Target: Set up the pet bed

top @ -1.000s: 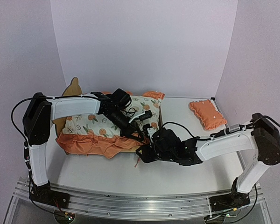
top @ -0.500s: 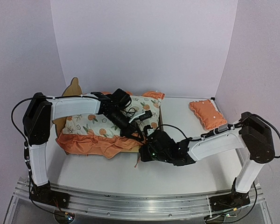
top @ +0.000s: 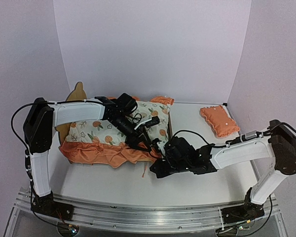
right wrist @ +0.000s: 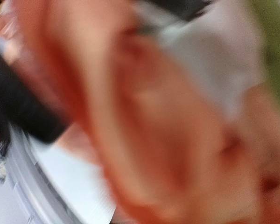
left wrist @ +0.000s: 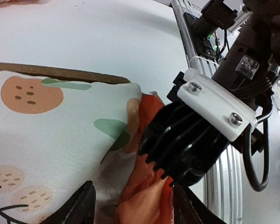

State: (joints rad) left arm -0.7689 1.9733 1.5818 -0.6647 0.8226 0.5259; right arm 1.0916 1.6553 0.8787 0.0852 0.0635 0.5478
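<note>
At R gripper [left wrist: 164,173]: jaws now shut on orange frill corner of pad [top: 101,129]; were apart a sec ago. L gripper [left wrist: 135,209], just beside, has let go, fingers wide. Looks like a handover. Bed [top: 78,94] is under pad, left of R gripper. Pad overhangs near rail, prob. needs tugging straight.

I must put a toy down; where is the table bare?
Bare table lies between the mattress pad and the near rail, and at the back between pet bed and small orange pillow. Crowded: the bed's near right corner, where left end effector and right end effector meet.
</note>
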